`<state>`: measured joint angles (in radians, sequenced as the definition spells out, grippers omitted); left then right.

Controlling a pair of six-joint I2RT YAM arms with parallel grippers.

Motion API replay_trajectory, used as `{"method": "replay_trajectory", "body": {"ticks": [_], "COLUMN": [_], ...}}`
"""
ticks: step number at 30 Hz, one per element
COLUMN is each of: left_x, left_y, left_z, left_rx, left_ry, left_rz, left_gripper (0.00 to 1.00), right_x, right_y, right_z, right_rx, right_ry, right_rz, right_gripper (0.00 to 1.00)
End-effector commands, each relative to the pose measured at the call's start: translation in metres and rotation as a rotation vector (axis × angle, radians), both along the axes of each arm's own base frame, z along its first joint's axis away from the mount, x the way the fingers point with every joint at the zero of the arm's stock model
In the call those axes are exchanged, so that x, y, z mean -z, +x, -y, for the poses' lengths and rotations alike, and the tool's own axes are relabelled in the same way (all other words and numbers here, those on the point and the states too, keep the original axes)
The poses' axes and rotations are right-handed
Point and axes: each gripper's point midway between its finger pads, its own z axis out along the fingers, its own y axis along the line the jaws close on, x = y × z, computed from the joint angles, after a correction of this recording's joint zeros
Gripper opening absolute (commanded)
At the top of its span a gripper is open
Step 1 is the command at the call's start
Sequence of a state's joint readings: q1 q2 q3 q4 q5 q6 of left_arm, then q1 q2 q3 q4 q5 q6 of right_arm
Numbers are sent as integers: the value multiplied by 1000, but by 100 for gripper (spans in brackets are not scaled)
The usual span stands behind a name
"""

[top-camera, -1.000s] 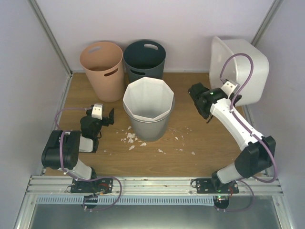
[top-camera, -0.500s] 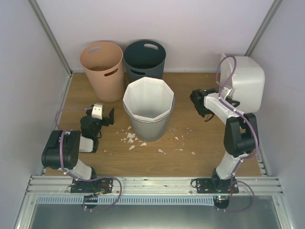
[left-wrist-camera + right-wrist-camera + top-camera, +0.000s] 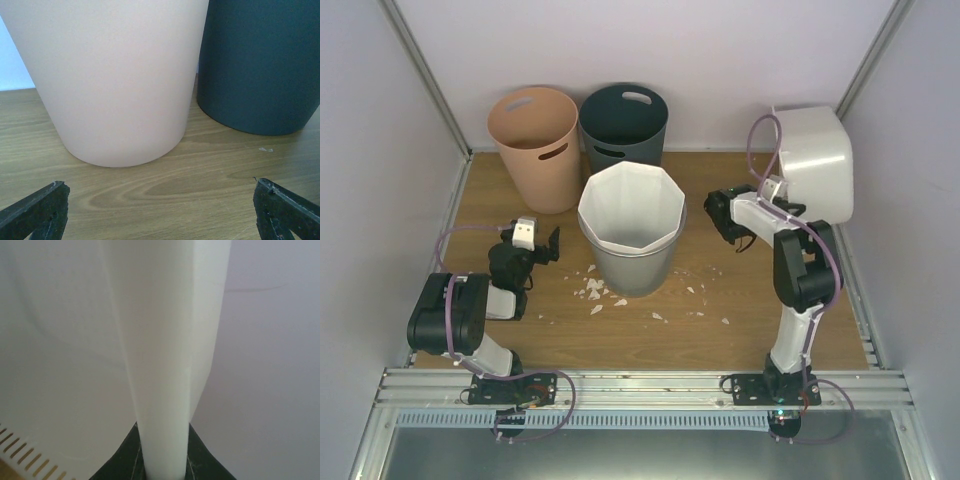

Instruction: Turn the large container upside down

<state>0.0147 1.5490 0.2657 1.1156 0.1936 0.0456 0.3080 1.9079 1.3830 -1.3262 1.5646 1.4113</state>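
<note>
One container rim (image 3: 162, 350) inside right pincer (image 3: 164, 466)

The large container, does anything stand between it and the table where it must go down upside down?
Nothing visible does. The right tool grips the large container by its wall, lifted at the table's right rear; the white faceted bin stands well apart on the left.
</note>
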Motion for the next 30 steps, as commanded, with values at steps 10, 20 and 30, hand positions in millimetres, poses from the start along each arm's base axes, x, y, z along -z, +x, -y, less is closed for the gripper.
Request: {"method": "replay_trajectory", "body": {"ticks": [10, 20, 30], "left_x": [-20, -21, -21], "left_y": [6, 6, 6], "left_z": [2, 2, 2], "left_rx": [6, 6, 6], "left_ry": [18, 19, 18], "left_rz": [84, 85, 85], "left_gripper": [99, 99, 99], "right_x": [46, 58, 59], "right_y": [16, 7, 12], "right_z": [-29, -26, -31], "right_rx": [-85, -86, -92], "right_ry": [-158, -197, -238], "right_rz": [-257, -363, -468], "right_gripper": [2, 5, 1]}}
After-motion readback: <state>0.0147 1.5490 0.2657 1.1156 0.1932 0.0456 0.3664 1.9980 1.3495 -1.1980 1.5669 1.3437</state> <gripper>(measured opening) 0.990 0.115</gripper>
